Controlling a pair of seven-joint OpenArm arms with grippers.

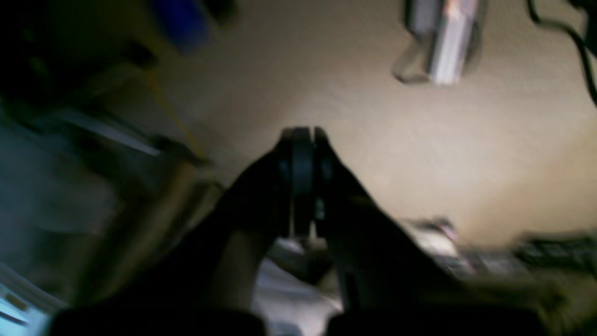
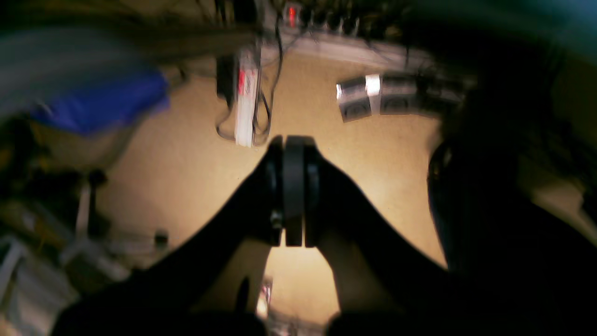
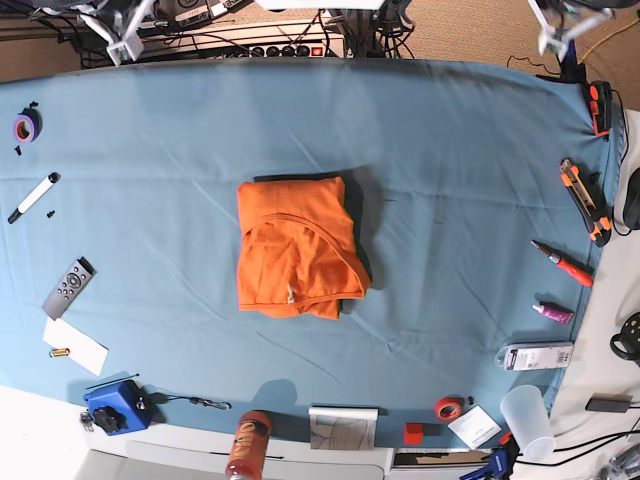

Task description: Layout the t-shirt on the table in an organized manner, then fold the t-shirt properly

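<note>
t-shirt lies folded mid-table, far from left claw and right claw, both clenched empty.

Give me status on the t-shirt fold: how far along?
Looks nearly done: the t-shirt lies as a compact folded bundle mid-table, though one lower edge sits a bit uneven. Nothing is in hand: the left tool and the right tool are both shut on nothing, pointing at the floor, away from the cloth. Left, at most: squaring that edge.
</note>
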